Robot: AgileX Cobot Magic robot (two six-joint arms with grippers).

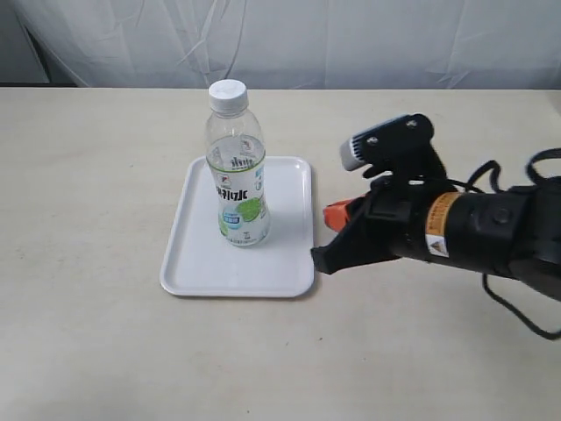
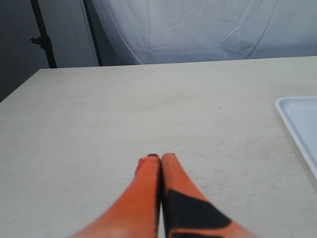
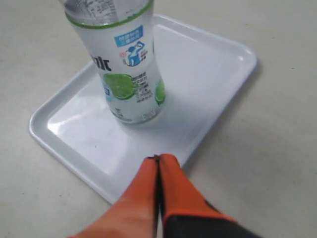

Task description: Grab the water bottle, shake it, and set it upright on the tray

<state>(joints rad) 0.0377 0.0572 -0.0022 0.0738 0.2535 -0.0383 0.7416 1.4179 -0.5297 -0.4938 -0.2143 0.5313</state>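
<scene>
Water bottle point(image 1: 237, 167) upright on tray point(image 1: 188, 263), centre frame — thin smooth plastic, probably light and squashy; grip mid-label. Left gripper point(image 2: 160, 158), right gripper point(image 3: 158, 159) — jaws closed, empty.

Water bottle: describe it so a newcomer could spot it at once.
On the beige table lies a white tray, left of the black arm in the exterior view. The water bottle stands upright on it: clear plastic, white cap, lime-printed label, the only thing on the tray.

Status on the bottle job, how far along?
Looks done: water bottle stands upright on the tray, nothing touching it. In hand: nothing; right gripper shut, empty, off the tray's edge; left gripper shut over the table. Left: at most retracting. Shaking can't be verified.
</scene>
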